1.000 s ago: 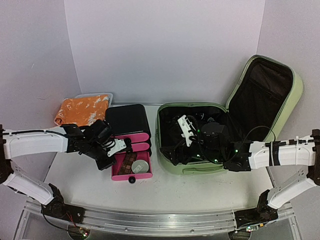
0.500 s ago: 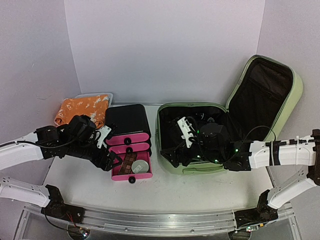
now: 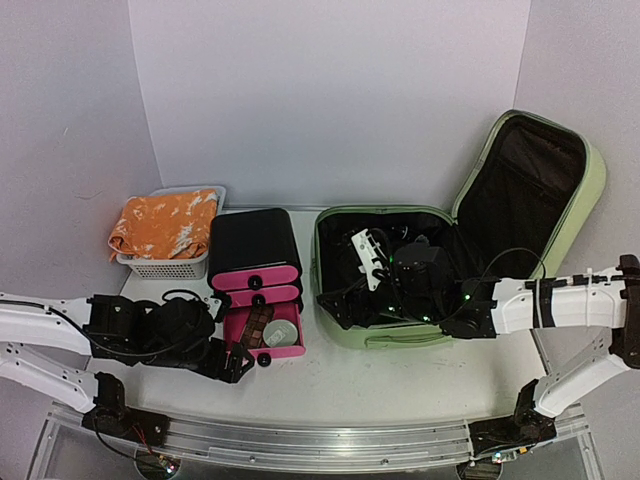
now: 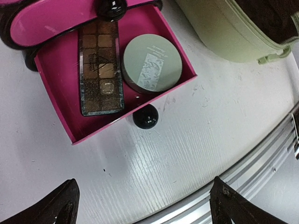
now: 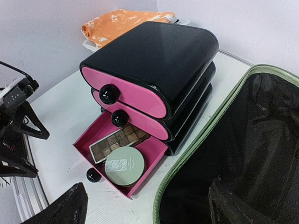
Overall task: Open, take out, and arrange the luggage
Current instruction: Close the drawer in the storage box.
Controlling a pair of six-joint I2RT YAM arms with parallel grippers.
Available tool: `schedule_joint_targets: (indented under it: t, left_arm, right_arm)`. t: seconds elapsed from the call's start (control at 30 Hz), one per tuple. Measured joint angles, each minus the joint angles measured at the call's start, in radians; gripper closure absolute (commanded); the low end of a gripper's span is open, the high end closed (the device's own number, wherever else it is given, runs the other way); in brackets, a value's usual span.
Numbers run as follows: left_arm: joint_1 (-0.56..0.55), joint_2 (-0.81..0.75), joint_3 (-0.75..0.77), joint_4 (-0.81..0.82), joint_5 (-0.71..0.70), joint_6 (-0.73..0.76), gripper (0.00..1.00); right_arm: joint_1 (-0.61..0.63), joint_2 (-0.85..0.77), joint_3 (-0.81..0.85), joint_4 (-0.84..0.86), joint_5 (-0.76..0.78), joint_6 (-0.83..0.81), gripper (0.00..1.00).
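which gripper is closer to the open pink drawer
Left. The left gripper is at the open pink drawer's front left corner; the right gripper is off to its right, above the luggage.

Near edge: bare white tabletop (image 3: 380, 385). Behind it stand a white perforated basket (image 3: 165, 267), a black drawer box with pink fronts (image 3: 255, 238), its bottom drawer (image 3: 240, 352) pulled out, and the open light-green hard-shell suitcase (image 3: 590, 185), narrowly separated.

I am seeing the white counter (image 3: 400, 375) carrying three things: the light-green luggage (image 3: 400, 340) is lying open at the right, the black drawer box (image 3: 255, 240) is standing just beside it with its bottom pink drawer (image 3: 290, 350) pulled out, and a white basket (image 3: 160, 267) is sitting at the back left
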State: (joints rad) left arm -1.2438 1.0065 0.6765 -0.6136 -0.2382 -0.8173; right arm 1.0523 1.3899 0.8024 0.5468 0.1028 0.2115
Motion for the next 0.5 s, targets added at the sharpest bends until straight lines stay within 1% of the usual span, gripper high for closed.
schedule_joint_targets:
  t: [0.07,0.17,0.3,0.4,0.5]
  left_arm:
    - [-0.018,0.014,-0.038,0.039,-0.036,-0.056,0.08]
    - [-0.027,0.056,-0.084,0.095,-0.072,-0.111,0.15]
    - [-0.032,0.145,-0.098,0.154,-0.102,-0.158,0.29]
    - [-0.034,0.2,-0.098,0.188,-0.124,-0.185,0.36]
    - [-0.034,0.232,-0.099,0.214,-0.151,-0.214,0.5]
  right_arm:
    - [0.0,0.002,0.0,0.0,0.001,0.006,0.11]
    - [0.0,0.003,0.0,0.0,0.002,0.015,0.11]
    - [0.0,0.003,0.0,0.0,0.002,0.023,0.11]
    - [0.0,0.003,0.0,0.0,0.002,0.026,0.11]
    - [0.0,0.002,0.0,0.0,0.003,0.03,0.11]
